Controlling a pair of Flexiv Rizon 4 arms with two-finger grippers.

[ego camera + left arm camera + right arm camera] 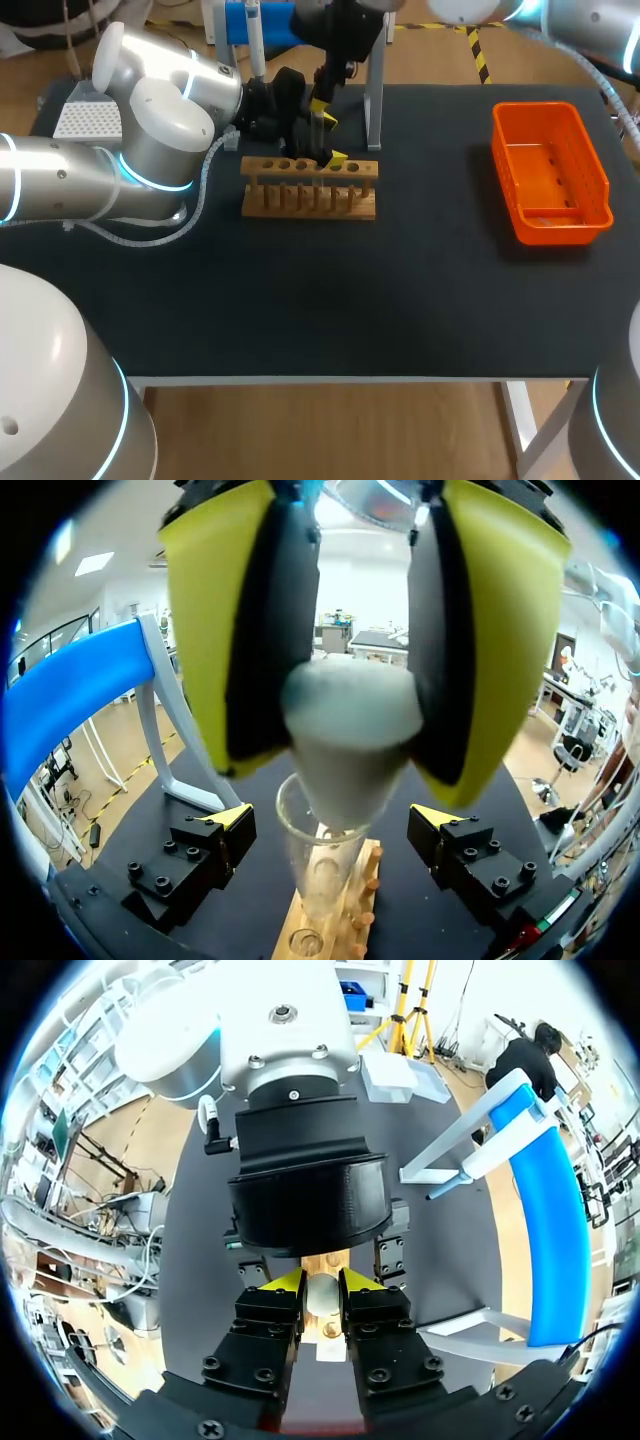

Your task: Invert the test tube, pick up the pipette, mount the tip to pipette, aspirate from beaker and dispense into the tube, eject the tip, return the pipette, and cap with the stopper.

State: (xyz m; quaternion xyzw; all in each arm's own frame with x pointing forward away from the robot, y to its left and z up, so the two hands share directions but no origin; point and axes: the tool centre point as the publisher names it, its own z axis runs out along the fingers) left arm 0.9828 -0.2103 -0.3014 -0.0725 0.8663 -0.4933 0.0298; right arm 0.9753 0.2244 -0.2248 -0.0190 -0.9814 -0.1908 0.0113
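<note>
Upper centre of the head view, the wooden rack (pixel 308 187) is sitting on the black table (pixel 400 300), w/ both arms crowding over it. Left arm (pixel 150 120) is coming in from the frame's left. Right gripper (pixel 331 138) is hanging in from the top edge, the left one's yellow tips showing apart at the rack's top rail. Tube is faintly discernible here.

Left wrist view: right gripper is clamping the white stopper (pixel 350 715) by its wide upper part, both pads pressing on it. The narrow end is pointing down at the mouth of the clear test tube (pixel 318 865), which is standing upright in the rack. Can't tell if it's seated yet. Left gripper's fingers are flanking the tube w/ gaps showing, so spread and gripping nothing.

Right wrist view: own tips are framing a pale round shape, prob. the stopper; it's gripped between them.

Handling, as I'm judging it: stopper is looking light, soft-ish and tapered, so the fat-end grip is suiting it. Tube is looking thin-walled, slick and fragile, so it's needing a gentle, straight-down press, braced approx. mid-body rather than at the rim.
</note>
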